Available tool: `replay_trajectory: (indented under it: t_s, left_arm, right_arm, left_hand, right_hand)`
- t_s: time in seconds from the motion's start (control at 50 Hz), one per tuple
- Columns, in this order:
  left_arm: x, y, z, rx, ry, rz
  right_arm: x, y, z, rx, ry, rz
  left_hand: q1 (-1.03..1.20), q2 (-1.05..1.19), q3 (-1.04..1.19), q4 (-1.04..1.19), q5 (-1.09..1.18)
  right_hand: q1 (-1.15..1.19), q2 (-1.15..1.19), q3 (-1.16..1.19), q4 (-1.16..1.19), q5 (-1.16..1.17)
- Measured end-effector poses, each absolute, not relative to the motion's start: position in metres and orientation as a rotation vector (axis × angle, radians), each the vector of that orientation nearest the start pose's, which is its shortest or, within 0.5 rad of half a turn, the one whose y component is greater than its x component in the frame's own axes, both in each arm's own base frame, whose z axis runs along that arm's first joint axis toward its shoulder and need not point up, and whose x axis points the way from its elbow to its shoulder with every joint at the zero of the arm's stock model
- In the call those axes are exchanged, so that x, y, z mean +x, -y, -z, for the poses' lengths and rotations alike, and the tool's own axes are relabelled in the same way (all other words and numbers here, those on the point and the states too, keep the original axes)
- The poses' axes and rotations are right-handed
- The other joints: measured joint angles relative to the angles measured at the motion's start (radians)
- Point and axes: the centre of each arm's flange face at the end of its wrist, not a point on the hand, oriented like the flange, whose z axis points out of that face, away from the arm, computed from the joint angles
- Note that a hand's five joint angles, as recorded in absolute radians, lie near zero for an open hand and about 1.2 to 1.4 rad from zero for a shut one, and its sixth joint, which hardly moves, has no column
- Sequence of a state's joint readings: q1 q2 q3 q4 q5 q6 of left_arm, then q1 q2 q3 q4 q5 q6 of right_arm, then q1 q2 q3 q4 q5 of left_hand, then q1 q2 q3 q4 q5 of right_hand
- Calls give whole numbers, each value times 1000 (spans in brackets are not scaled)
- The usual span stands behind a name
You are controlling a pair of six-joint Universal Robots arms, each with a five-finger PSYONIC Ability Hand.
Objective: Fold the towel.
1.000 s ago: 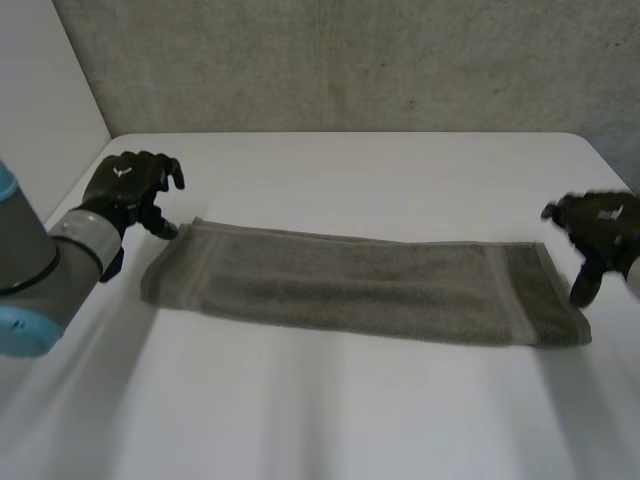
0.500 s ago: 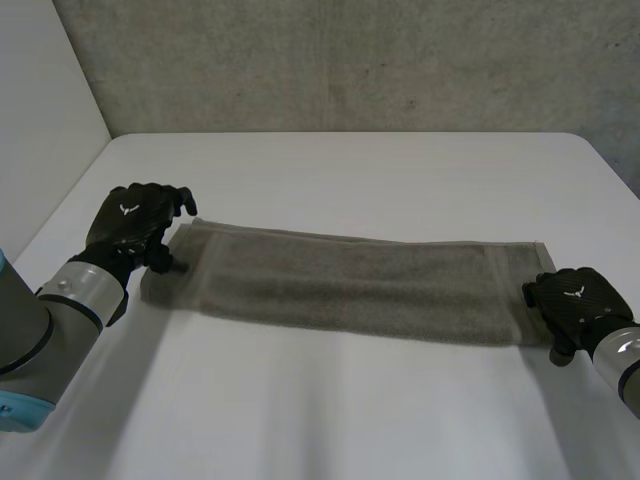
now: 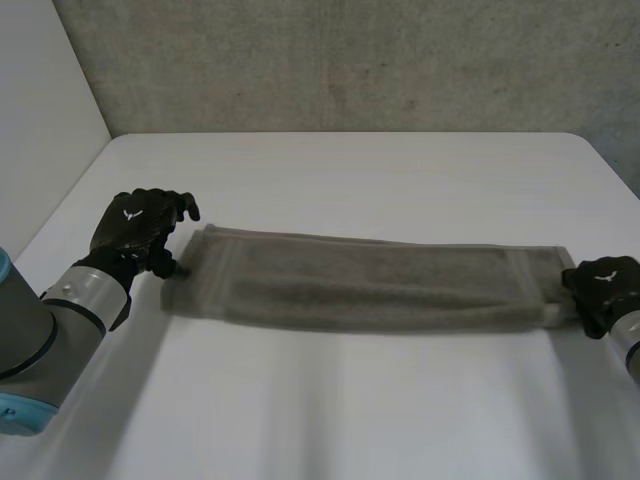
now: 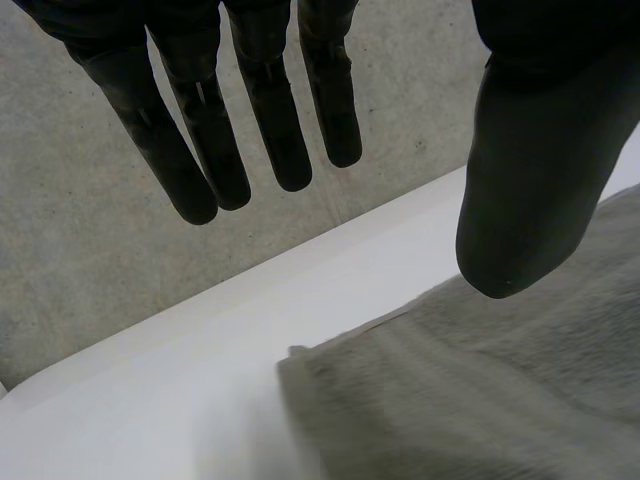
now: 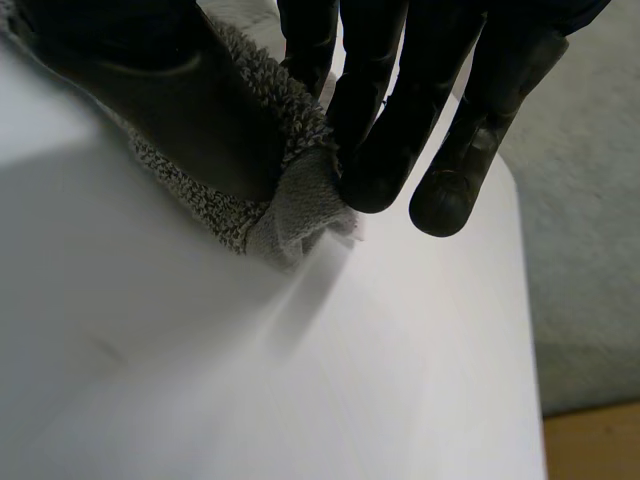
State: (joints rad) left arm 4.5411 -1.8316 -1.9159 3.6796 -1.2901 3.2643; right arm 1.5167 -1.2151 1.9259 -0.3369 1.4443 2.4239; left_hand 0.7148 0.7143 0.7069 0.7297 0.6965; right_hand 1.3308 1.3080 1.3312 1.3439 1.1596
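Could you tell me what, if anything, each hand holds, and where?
Right hand pinches the towel by its end; left hand, open, holds nothing.

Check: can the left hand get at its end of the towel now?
Probably yes: the left hand is open at the end of the towel, thumb over the cloth, nothing between. The right hand pinches the other end.

The left hand (image 4: 530, 150) reaches in with its fingers (image 4: 270, 110) half bent, apart from the thumb, and nothing between them. Below lies a grey towel (image 4: 480, 400) on a white table (image 4: 150, 400), one corner beneath the gap. The thumb tip hangs over the towel's edge; contact is unclear. A concrete wall (image 4: 90, 270) stands behind.
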Motion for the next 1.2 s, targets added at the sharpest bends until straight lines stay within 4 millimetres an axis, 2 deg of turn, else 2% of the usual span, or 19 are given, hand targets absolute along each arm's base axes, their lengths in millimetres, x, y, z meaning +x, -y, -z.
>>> replay_trajectory:
  t_s: [0.1, 0.2, 0.3, 0.36, 0.42, 0.5, 0.54, 0.56, 0.6, 0.62, 0.66, 0.74, 0.78, 0.86, 0.92, 1.02, 1.06, 1.16, 1.2]
  left_arm:
    - [-209, 289, -175, 681, -2387, 2292]
    - [-208, 289, -174, 676, -2389, 2289]
    - [-207, 289, -174, 675, -2388, 2288]
    - [-208, 289, -176, 674, -2382, 2293]
    - [-208, 290, -179, 672, -2368, 2305]
    - [-209, 292, -185, 675, -2345, 2327]
    - [-211, 293, -189, 679, -2327, 2345]
    - [-211, 294, -190, 680, -2323, 2349]
    - [-213, 295, -194, 684, -2307, 2365]
    - [-214, 295, -195, 685, -2304, 2369]
    - [-217, 296, -199, 691, -2290, 2386]
    - [-222, 295, -203, 693, -2279, 2411]
    - [-226, 294, -206, 692, -2277, 2426]
    - [-231, 292, -207, 694, -2279, 2438]
    - [-234, 290, -207, 704, -2282, 2444]
    - [-241, 287, -207, 731, -2284, 2454]
    - [-244, 286, -207, 744, -2283, 2460]
    - [-250, 285, -207, 768, -2281, 2472]
    - [-254, 283, -207, 784, -2280, 2481]
  right_arm:
    - [108, 321, -134, -1014, -2760, 1947]
    - [76, 343, -144, -994, -2846, 2019]
    - [36, 368, -161, -1073, -2952, 2114]
    - [30, 376, -170, -1135, -2970, 2150]
    - [43, 384, -186, -1226, -2917, 2218]
    - [87, 386, -207, -1303, -2741, 2326]
    - [134, 379, -223, -1343, -2548, 2403]
    - [146, 376, -226, -1352, -2500, 2416]
    - [190, 360, -237, -1387, -2315, 2450]
    - [198, 356, -239, -1392, -2283, 2454]
    - [238, 336, -242, -1436, -2126, 2442]
    - [298, 294, -228, -1549, -1919, 2343]
    - [334, 261, -208, -1643, -1805, 2236]
    - [366, 223, -174, -1759, -1719, 2086]
    - [375, 210, -155, -1810, -1701, 2013]
    - [377, 204, -140, -1820, -1719, 1952]
    - [373, 206, -147, -1764, -1743, 1961]
    - [355, 218, -177, -1568, -1816, 2008]
    - [335, 230, -194, -1421, -1886, 2035]
  left_hand:
    - [0, 0, 0, 0, 0]
    - [-7, -9, -7, -17, -7]
    - [-29, -33, -31, -40, -30]
    - [-50, -54, -51, -61, -51]
    - [-96, -104, -100, -113, -103]
    - [-122, -134, -131, -138, -135]
    - [-124, -135, -133, -138, -139]
    - [-125, -135, -134, -138, -140]
    - [-125, -135, -135, -138, -140]
    - [-126, -135, -135, -138, -140]
    - [-126, -135, -135, -138, -140]
    - [-126, -135, -135, -138, -141]
    - [-126, -135, -136, -138, -141]
    - [-126, -135, -136, -138, -141]
    - [-126, -135, -136, -138, -141]
    - [-127, -135, -136, -138, -141]
    - [-127, -135, -136, -138, -141]
    - [-127, -135, -136, -138, -141]
    - [-127, -135, -136, -138, -141]
  right_hand:
    - [1, 0, 5, 0, 0]
    - [2, 0, 8, 0, 0]
    - [5, 0, 10, 0, 1]
    - [6, 0, 10, 0, 1]
    - [7, 0, 11, 2, 1]
    - [7, 0, 15, 3, 1]
    - [7, 0, 19, 3, 1]
    - [7, 0, 19, 3, 1]
    - [7, 0, 20, 3, 1]
    - [7, 0, 20, 3, 1]
    - [8, 0, 21, 3, 1]
    - [8, 0, 22, 3, 1]
    - [8, 0, 22, 3, 1]
    - [8, 0, 21, 3, 1]
    - [-139, -109, -116, -135, -128]
    - [-904, -892, -869, -894, -921]
    - [-1060, -1048, -1060, -1075, -1100]
    - [-1097, -1059, -1084, -1084, -1104]
    - [-1097, -1059, -1084, -1084, -1104]
